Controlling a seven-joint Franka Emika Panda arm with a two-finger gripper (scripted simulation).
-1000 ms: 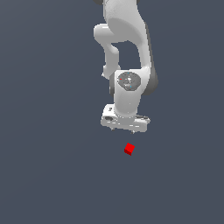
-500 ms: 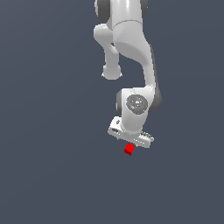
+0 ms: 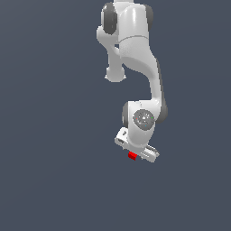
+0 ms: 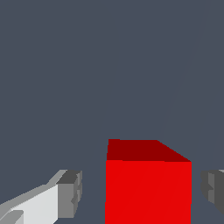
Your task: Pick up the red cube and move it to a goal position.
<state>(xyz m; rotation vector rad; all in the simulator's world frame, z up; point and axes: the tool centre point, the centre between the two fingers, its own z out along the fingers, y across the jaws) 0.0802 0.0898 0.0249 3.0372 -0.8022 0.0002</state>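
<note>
Gripper (image 4: 140, 192) dropped onto the red cube (image 4: 148, 188) in the last second — jaws spread, straddling it, gaps both sides — close next.

The hand (image 3: 133, 155) has come down around the red cube (image 3: 132, 156).

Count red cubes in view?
1. The red cube sits between the open gripper fingers, gaps both sides; in the exterior view it peeks out under the hand. None seen elsewhere.
</note>
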